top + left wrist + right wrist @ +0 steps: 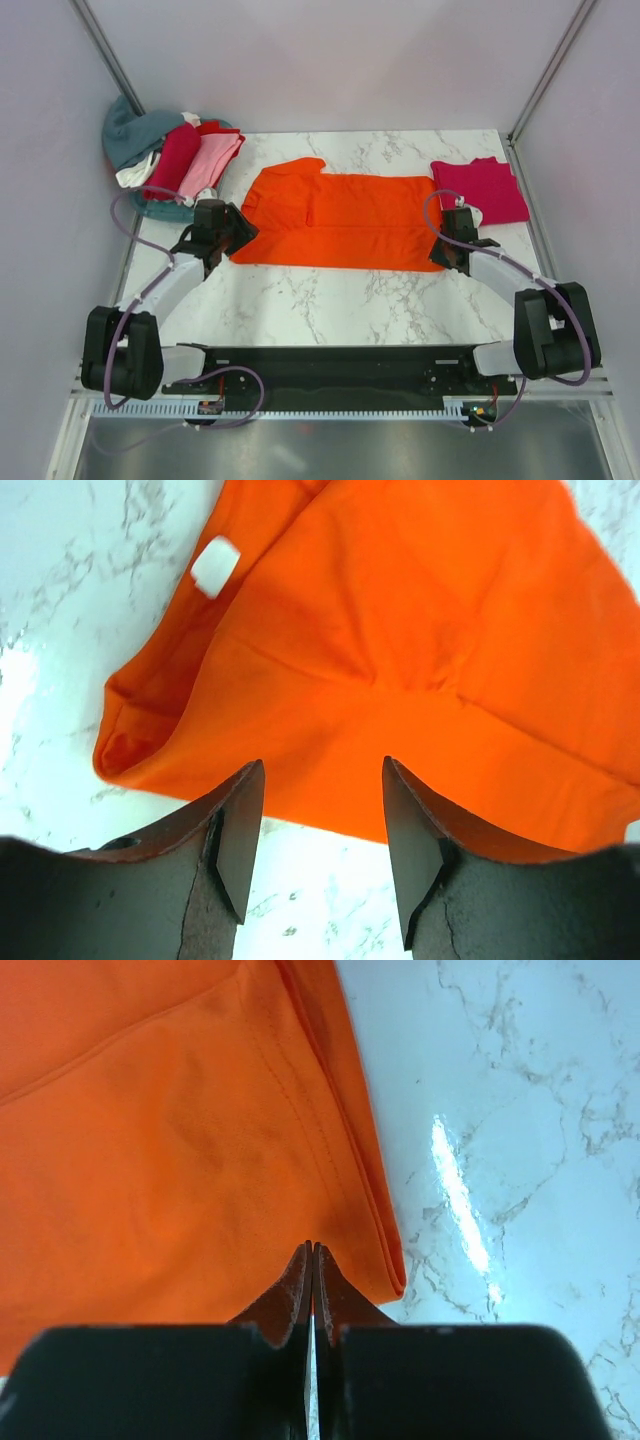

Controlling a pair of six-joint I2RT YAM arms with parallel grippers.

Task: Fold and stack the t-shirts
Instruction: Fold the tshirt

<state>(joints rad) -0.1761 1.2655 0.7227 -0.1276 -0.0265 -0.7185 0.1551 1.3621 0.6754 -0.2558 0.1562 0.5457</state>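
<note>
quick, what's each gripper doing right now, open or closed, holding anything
left gripper: open, holding nothing, at the orange t-shirt's near edge.
right gripper: closed at the shirt's corner; whether it pinches cloth cannot be told.

The orange t-shirt runs off both wrist views; the teal t-shirt lies partly buried.

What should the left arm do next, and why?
Probably lower the left gripper and close it on the near edge of the orange t-shirt. Its jaws stand open just over that hem, while the right gripper is shut at the shirt's near right corner; whether it pinches cloth is unclear. A fold likely needs both near corners held.
</note>
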